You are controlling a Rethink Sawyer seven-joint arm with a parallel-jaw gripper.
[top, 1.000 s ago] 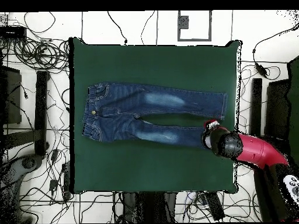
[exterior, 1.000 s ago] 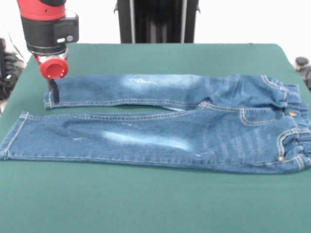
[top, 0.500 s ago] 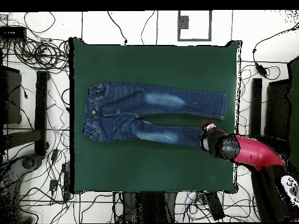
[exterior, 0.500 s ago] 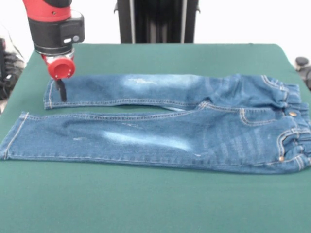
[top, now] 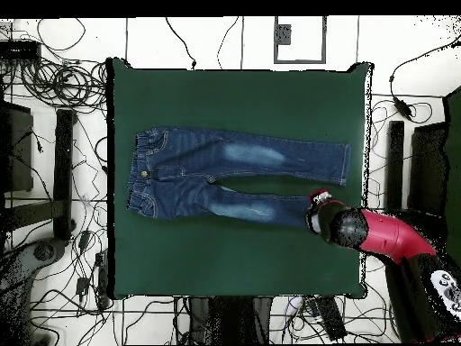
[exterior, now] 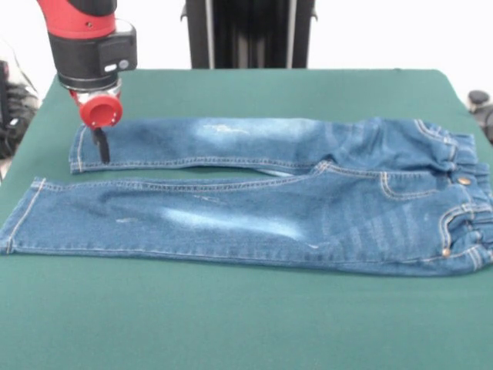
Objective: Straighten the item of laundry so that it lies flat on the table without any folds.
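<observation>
The item of laundry (exterior: 254,208), a small pair of blue jeans, lies spread lengthwise on the green table (exterior: 231,324), waistband at the right and both legs pointing left. The far leg is shorter in view and has a slight ripple near the crotch. My gripper (exterior: 101,146) hangs from the red and black arm over the far leg's cuff end, its thin black tips together and touching or just above the denim. In the overhead view the jeans (top: 225,176) lie mid-table and the arm's head (top: 338,225) covers the cuff of the leg nearer the robot.
Tangled cables (top: 54,81) and black stands surround the table (top: 225,99) on the floor. A dark object (exterior: 479,100) sits just off the table's right edge. Bare green cloth stretches in front of the jeans.
The gripper has shifted a little to the right, from the cuff's edge further onto the far leg. The jeans have not moved.
</observation>
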